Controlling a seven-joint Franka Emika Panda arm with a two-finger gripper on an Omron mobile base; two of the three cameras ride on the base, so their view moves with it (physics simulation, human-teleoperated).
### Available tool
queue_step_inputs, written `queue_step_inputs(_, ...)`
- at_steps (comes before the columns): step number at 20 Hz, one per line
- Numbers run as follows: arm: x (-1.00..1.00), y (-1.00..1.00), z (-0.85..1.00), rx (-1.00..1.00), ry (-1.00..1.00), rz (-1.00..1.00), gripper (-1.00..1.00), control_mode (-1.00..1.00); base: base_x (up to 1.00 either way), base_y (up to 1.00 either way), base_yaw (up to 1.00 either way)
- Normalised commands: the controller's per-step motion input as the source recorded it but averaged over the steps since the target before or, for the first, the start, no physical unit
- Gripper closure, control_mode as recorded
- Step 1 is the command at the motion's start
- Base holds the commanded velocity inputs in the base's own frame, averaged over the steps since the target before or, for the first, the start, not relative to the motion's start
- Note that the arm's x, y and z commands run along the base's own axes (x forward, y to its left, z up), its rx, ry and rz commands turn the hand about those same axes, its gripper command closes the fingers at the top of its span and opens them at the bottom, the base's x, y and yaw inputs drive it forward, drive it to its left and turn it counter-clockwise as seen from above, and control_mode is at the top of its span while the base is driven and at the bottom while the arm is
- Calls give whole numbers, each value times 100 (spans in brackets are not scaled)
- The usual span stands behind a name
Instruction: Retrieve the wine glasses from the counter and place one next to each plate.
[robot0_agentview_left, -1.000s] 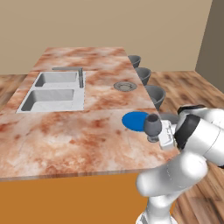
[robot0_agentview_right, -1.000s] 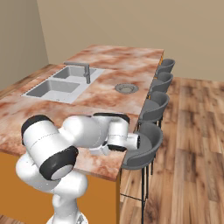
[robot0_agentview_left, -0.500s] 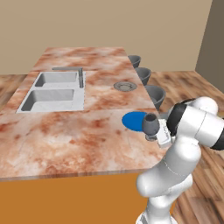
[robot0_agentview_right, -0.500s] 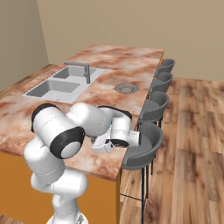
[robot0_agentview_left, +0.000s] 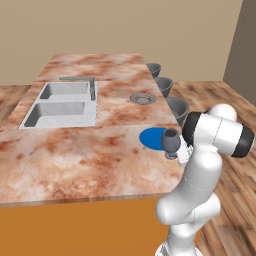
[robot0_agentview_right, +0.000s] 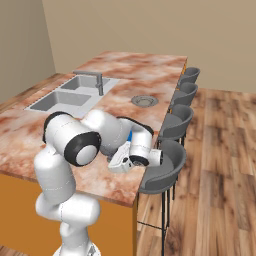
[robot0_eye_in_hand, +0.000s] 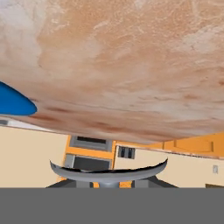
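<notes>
A dark grey-blue wine glass (robot0_agentview_left: 171, 140) stands upright in my gripper (robot0_agentview_left: 177, 153), which is shut on its stem, at the counter's (robot0_agentview_left: 85, 160) right edge. It sits just right of the bright blue plate (robot0_agentview_left: 154, 137). I cannot tell whether its foot touches the stone. In the hand view the glass's round foot (robot0_eye_in_hand: 109, 172) lies between my fingertips, with the blue plate (robot0_eye_in_hand: 13, 101) at the left. The grey ringed plate (robot0_agentview_left: 143, 98) lies farther back near the sink, and the right base view shows it (robot0_agentview_right: 144, 101) beyond my folded arm.
A double sink (robot0_agentview_left: 62, 104) with a faucet (robot0_agentview_left: 91, 86) takes up the counter's left half. Grey stools (robot0_agentview_right: 167, 165) line the counter's right side over the wooden floor (robot0_agentview_right: 220, 165). My wrist (robot0_agentview_left: 220, 135) hangs over the nearest stool.
The arm's upper links have swung up and in toward the counter. The held glass has crept slightly left toward the blue plate. The grip is unchanged.
</notes>
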Motion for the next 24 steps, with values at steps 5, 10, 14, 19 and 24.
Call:
queue_step_inputs(5,17,0,-7,0,0,-9,100,-100,0,0,0)
queue_step_inputs(10,12,0,-12,0,0,-9,100,-100,0,0,0)
queue_step_inputs(14,17,0,-13,0,2,-8,100,-100,0,0,0)
queue_step_inputs(19,20,0,-10,0,0,-3,100,-100,0,0,0)
queue_step_inputs(24,32,0,-7,0,0,0,100,-100,0,0,0)
